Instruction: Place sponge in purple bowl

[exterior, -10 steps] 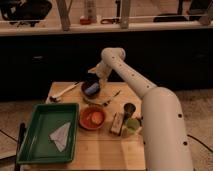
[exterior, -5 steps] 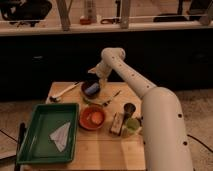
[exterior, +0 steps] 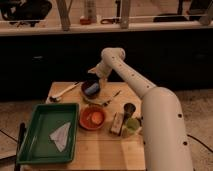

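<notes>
The purple bowl [exterior: 91, 89] stands at the back middle of the wooden table [exterior: 100, 145]. A blue patch, the sponge [exterior: 91, 89], lies inside it. My gripper [exterior: 94, 75] hangs just above the bowl's far rim, at the end of the white arm [exterior: 132, 80] that reaches in from the right.
An orange bowl [exterior: 93, 118] stands in front of the purple one. A green tray [exterior: 47, 132] with a white cloth [exterior: 61, 135] is at the left. A tan-brown block [exterior: 117, 123], a dark cup [exterior: 129, 110] and a yellow-green lump [exterior: 132, 125] are at the right. Utensils [exterior: 65, 91] lie near the back.
</notes>
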